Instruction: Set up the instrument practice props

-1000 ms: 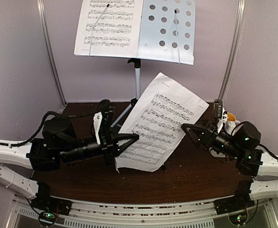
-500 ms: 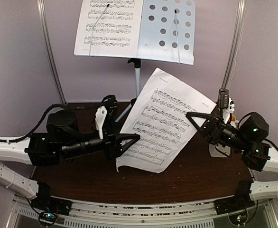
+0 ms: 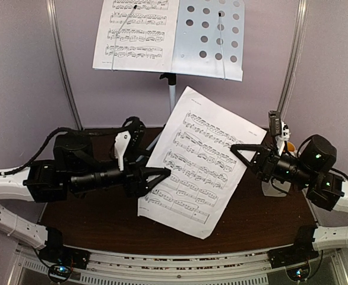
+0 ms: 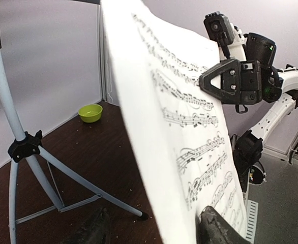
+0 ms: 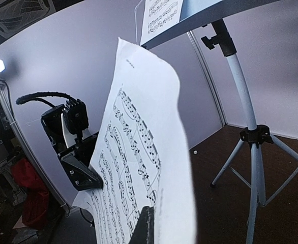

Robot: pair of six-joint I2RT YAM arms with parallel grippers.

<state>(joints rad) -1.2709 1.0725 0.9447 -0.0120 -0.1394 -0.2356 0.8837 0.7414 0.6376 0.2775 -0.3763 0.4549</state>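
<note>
The loose page (image 3: pixel 198 157) hangs tilted over the middle of the worktop (image 3: pixel 251 214). Its top corner points toward 12 o'clock, just below the plate of the stand (image 3: pixel 172 95), and its bottom corner points toward 6 o'clock. Whether that corner touches the wood cannot be told. The right end effector (image 3: pixel 234 148) meets the sheet at its 3 o'clock edge and is clenched on it. In the left wrist view its black jaws are pinched together on the far edge of the paper. The left end effector (image 3: pixel 165 173) sits at the sheet's 9 o'clock edge and is released. In its own wrist view the two fingers (image 4: pixel 217 229) stand well apart at the bottom of the picture, and the near edge of the paper runs between them, close beside one. Whether it touches that finger cannot be told. The stand is upright at 12 o'clock at the back of the worktop, with its tripod legs spread on the wood. A second page (image 3: pixel 135 32) rests on the left half of its perforated plate under a thin wire arm, and the holes of the right half are uncovered. In the left wrist view a bowl (image 4: pixel 90 112) sits on the worktop near the wall, at 3 o'clock from the loose page and well apart from the stand's legs.
</note>
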